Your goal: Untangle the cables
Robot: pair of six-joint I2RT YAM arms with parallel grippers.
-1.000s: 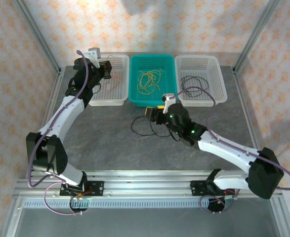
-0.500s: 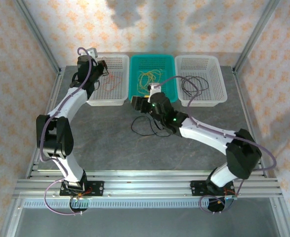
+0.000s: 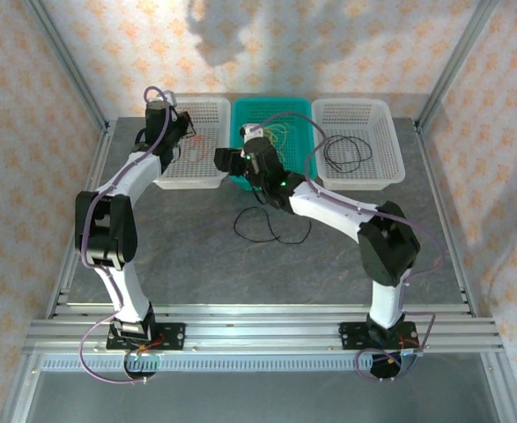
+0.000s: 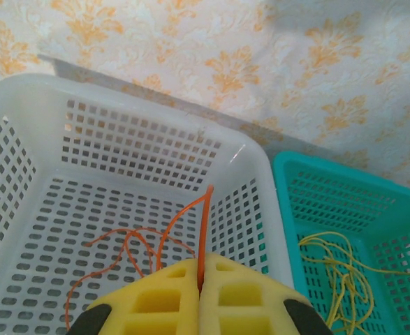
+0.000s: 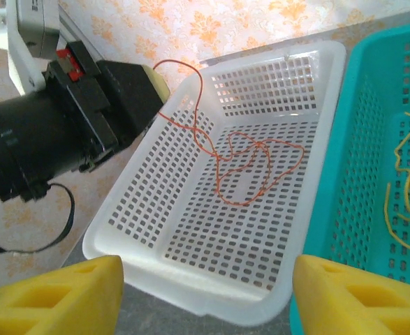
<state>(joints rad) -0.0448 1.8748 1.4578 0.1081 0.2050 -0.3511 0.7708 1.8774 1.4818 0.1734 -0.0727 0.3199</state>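
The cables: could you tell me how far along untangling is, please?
Done: a black cable lies in the right basket, yellow cables in the teal basket. In hand: the left gripper pinches the orange cable over the left basket. Left: a loose black cable on the table.

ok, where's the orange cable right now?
Left wrist view: orange cable looped in the left white basket, beside the teal basket, one end pinched in the shut left gripper.
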